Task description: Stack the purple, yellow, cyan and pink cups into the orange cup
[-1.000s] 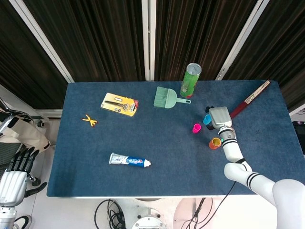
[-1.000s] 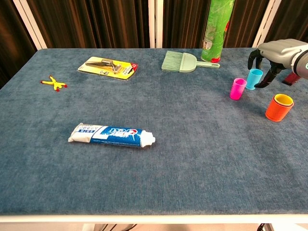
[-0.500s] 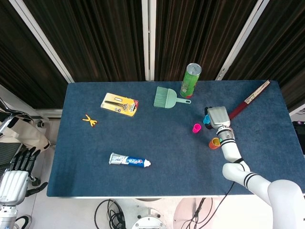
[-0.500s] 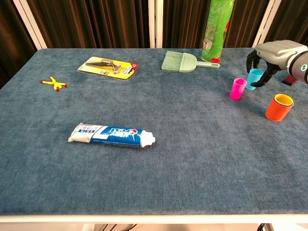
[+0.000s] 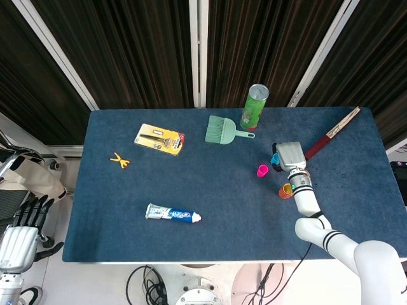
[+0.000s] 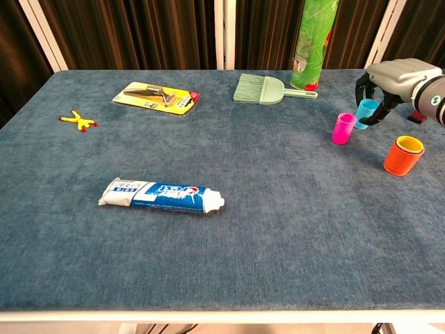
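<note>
The right hand [image 6: 391, 78] has drawn in over the cyan cup [image 6: 366, 113] near the tabletop's far right corner. A second ago its fingers [image 6: 361, 87] were already around the cup, more loosely; now they drape down on both sides of it, dark tips close against its rim. Whether they actually clamp the cup I cannot tell from here, but the hand has closed further while the cup stands upright where it was, so I'd guess the grasp is closing or just made.

The pink cup [image 6: 343, 128] stands upright just beside the cyan one, on its left, untouched. The orange cup [image 6: 402, 156] is nearer the right edge, closer to the front, with a yellow rim [image 6: 409, 144] showing inside it; so yellow looks already nested, and purple may sit within that, though I can't see it. That would leave cyan and pink to go, and cyan is clearly the one in hand next: lift it and carry it the short way toward the front into the orange stack.

The left hand [image 5: 18, 238] hangs off the tabletop's left front corner, fingers apart, holding nothing.
</note>
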You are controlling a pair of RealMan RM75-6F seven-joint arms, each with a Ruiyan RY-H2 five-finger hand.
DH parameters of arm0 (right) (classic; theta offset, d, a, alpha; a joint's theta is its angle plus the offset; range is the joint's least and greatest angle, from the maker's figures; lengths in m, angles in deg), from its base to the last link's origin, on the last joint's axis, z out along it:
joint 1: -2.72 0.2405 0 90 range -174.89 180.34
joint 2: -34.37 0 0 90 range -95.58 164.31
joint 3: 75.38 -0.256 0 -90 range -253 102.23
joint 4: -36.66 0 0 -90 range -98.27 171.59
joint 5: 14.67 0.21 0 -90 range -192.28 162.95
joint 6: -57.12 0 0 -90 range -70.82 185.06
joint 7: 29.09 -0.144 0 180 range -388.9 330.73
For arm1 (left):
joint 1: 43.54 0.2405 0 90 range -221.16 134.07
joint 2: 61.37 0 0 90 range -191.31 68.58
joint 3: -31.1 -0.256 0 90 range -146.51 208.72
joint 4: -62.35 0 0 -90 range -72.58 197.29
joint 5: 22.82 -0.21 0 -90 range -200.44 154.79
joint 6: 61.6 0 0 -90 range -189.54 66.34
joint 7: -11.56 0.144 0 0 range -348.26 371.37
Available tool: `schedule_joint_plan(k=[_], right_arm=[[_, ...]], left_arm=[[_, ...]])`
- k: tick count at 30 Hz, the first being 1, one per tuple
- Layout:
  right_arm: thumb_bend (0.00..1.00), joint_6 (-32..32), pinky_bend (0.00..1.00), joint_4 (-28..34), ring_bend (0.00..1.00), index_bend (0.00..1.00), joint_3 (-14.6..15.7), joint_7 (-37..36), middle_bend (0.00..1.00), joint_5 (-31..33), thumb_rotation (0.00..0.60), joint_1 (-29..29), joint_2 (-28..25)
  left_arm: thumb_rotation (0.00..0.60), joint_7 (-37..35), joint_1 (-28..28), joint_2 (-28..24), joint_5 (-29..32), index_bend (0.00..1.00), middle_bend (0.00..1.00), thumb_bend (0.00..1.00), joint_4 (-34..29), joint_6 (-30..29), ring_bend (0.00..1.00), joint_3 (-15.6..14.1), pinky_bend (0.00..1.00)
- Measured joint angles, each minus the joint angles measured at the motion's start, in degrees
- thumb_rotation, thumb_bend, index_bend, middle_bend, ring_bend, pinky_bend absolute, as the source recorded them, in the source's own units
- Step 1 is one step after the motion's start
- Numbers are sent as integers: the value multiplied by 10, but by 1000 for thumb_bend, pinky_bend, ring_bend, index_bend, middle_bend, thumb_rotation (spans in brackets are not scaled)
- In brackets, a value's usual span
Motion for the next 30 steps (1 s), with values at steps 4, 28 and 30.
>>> schedule_joint_plan(k=[4, 28, 30], right_arm=[[237, 3, 966, 3, 908, 556, -3, 1, 527, -1, 600, -1, 0], [223, 98, 966, 372, 907, 577, 34, -10, 549, -77, 600, -93, -257], [222, 108, 966, 395, 908, 578, 49, -8, 556, -87, 600, -107, -272]], left_arm=[[600, -2, 1, -1, -1, 32, 0, 23, 0, -2, 0, 0, 0], [600, 12, 1, 5, -11, 32, 0, 23, -2, -4, 0, -3, 0], [600, 14, 0, 5, -12, 32, 0, 23, -2, -3, 0, -4, 0]])
